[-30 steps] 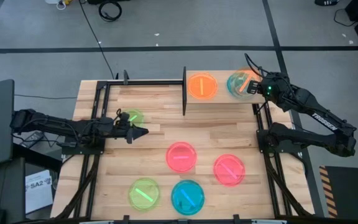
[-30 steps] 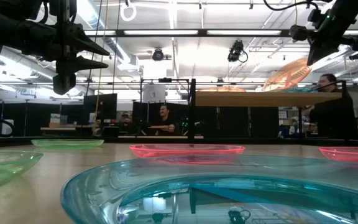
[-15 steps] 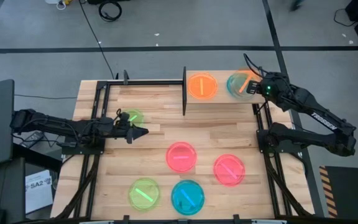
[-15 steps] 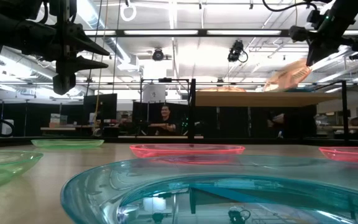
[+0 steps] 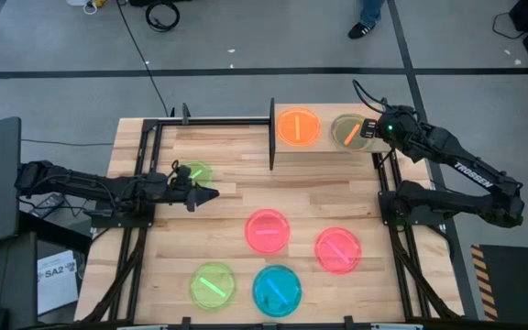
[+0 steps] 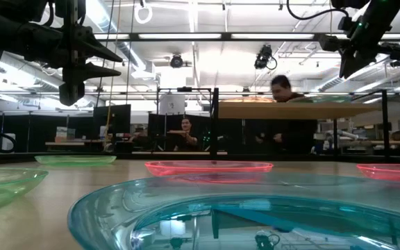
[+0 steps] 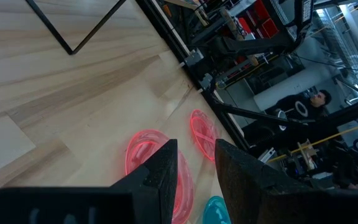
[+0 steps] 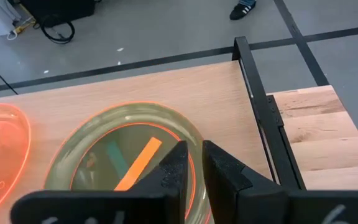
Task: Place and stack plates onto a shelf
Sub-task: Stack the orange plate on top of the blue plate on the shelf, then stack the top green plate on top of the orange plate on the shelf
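On the shelf (image 5: 324, 148) at the table's far right lie an orange plate (image 5: 298, 126) and, to its right, an orange plate flat on top of a teal one (image 5: 348, 132), seen close in the right wrist view (image 8: 123, 158). My right gripper (image 8: 194, 163) hangs above that stack's right rim with its fingers a little apart, clear of it in the low view (image 6: 344, 69). My left gripper (image 5: 207, 194) waits open over the table's left side, beside a green plate (image 5: 193, 172). Nothing lies between its fingers (image 7: 194, 168).
Two pink plates (image 5: 267, 230) (image 5: 338, 249), a green plate (image 5: 213, 285) and a teal plate (image 5: 276, 290) lie on the near half of the tabletop. Black posts (image 5: 271, 133) stand at the shelf's left end and a black frame rail (image 8: 266, 118) along its right. People show in the room behind.
The orange plate that my right gripper held tilted, its right edge raised above the teal plate, has dropped flat onto the teal plate on the shelf. My right gripper has let it go and stays just above the stack's right rim.
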